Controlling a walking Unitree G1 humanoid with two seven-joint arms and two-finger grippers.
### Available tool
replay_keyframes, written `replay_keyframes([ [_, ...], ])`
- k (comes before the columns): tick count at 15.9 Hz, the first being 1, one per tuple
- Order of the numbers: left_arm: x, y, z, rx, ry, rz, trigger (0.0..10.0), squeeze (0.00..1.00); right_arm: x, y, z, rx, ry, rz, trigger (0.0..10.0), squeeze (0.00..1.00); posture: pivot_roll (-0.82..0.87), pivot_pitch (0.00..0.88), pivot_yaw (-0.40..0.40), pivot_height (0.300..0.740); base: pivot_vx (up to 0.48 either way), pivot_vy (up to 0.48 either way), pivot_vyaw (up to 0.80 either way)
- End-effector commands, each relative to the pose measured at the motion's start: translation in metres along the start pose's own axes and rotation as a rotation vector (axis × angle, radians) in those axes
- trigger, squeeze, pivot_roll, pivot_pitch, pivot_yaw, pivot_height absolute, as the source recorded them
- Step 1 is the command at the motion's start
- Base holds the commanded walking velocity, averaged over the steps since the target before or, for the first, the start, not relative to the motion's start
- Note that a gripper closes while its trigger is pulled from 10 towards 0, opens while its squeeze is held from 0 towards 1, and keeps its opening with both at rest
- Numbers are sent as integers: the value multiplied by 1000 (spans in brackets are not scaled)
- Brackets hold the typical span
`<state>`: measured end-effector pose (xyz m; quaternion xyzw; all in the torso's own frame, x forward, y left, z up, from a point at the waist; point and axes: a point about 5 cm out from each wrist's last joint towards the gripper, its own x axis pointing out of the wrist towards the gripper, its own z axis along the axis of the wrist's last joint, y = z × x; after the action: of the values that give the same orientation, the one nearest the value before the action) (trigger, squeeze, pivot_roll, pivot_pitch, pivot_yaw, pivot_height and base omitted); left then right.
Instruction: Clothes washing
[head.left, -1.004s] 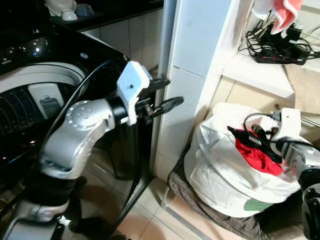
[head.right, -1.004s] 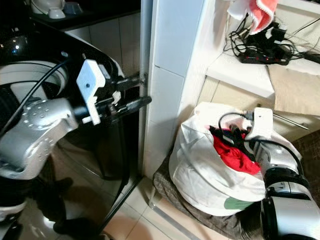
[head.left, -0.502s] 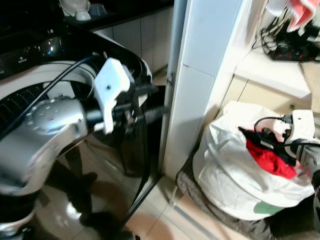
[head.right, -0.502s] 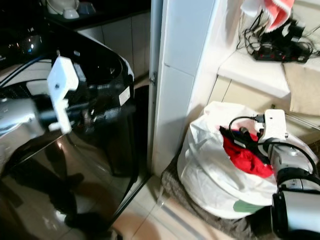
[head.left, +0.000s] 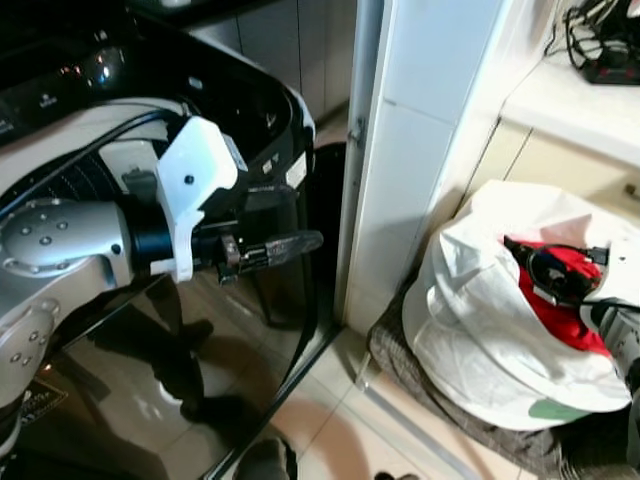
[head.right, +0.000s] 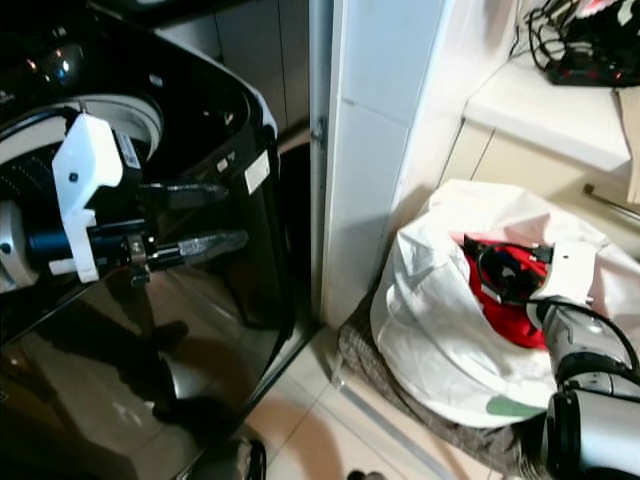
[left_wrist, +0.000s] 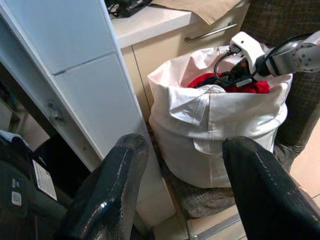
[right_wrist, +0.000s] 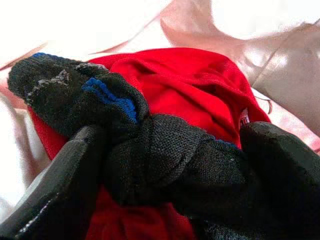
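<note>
Two grippers: your right gripper, lower right of the head views, is open around a black knitted sock inside the white fabric laundry bag; your left gripper hangs spread and empty.
Progress: early; sock not yet lifted towards the black top-loading washing machine at left.

A tangle of black cables lies on a white counter beside a white pillar above a tiled floor.

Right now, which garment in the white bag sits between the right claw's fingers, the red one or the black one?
The black knit garment, bunched between the right claw; the red garment lies underneath.
</note>
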<state>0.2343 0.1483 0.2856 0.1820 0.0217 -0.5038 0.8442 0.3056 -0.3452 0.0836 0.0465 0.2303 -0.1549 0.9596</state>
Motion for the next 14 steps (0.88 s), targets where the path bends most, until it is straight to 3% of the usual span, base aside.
replay_keyframes([
  [1,-3,-4,1,-1,13,-14,10000,0,-1,0,-8,28,25,0,9647,0,389,210,30,740,0,0,0],
  [2,-3,-6,2,-12,13,-33,10000,0,0,1,-9,37,27,9,1451,0,389,210,30,740,0,0,0],
  [3,-3,-8,2,-20,15,-52,10000,0,0,2,-8,53,25,17,0,0,384,204,27,740,0,0,0],
  [14,2,-12,0,-47,9,-67,10000,0,0,3,0,40,29,75,0,0,342,182,11,740,0,0,0],
])
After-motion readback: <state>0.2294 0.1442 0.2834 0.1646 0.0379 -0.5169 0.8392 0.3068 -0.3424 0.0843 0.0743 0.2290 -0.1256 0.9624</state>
